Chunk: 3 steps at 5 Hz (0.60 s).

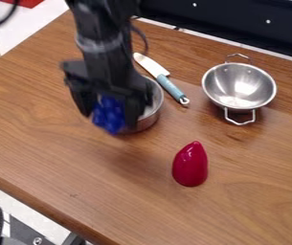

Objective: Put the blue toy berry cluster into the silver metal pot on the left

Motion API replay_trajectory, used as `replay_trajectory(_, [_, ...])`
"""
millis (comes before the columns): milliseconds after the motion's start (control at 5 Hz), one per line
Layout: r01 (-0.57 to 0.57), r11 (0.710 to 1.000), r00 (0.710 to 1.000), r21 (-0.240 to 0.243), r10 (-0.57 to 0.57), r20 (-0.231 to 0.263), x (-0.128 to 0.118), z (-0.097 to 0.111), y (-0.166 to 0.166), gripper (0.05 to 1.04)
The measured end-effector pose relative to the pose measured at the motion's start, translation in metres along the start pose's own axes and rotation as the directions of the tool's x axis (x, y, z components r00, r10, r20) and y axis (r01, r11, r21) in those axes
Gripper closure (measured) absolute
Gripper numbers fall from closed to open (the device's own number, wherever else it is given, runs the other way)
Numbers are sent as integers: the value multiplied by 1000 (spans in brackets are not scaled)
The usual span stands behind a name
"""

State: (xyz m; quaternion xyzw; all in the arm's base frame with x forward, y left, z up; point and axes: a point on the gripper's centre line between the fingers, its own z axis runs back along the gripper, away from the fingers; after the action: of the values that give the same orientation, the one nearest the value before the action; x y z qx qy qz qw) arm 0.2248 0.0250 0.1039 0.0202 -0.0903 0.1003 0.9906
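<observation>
Tool (111, 115) gripping blue bumpy toy (109, 116) — brown wood table (263, 162) below — pale floor (38, 26), black panel (231, 20) beyond.

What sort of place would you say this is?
Probably a robot work table set with kitchen things: a black arm over a wooden table, with a metal colander and a knife on it.

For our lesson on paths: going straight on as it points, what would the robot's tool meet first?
Probably the wooden table, with the blue cluster that the tool holds landing first; depth is unclear, so the rim of the metal pot might come sooner.
</observation>
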Motion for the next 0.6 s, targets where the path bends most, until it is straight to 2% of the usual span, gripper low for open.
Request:
replay_trajectory(200, [-114, 993, 993, -6, 115, 33, 33, 6, 14, 192])
replay_trajectory(400, [-195, 981, 980, 3, 195, 32, 59, -4, 19, 192])
replay_trajectory(600, [-198, 980, 980, 29, 198, 10, 64, -23, 20, 192])
